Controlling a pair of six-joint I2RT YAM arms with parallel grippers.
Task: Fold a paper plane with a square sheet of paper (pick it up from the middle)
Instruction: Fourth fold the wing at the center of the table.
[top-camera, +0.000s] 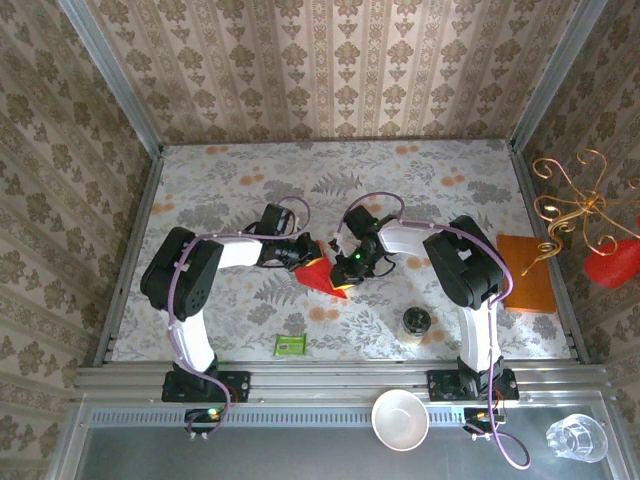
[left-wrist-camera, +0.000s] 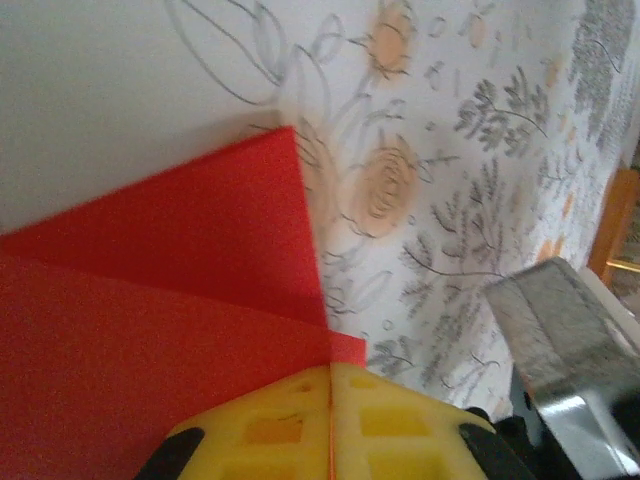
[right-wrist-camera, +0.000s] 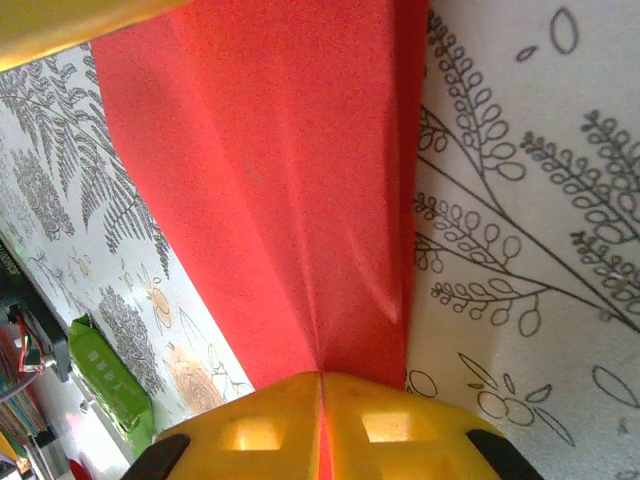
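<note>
1 square sheet of paper (top-camera: 325, 278) in 2 clamped jaws: left gripper (left-wrist-camera: 330, 395), right gripper (right-wrist-camera: 322, 400)

No words, brands, numbers or signs can be read anywhere. The small green packet (right-wrist-camera: 105, 385), at the lower left of the right wrist view, carries pale printed marks, too blurred to make out. In the top view it lies lower centre, its print too small to read.
</note>
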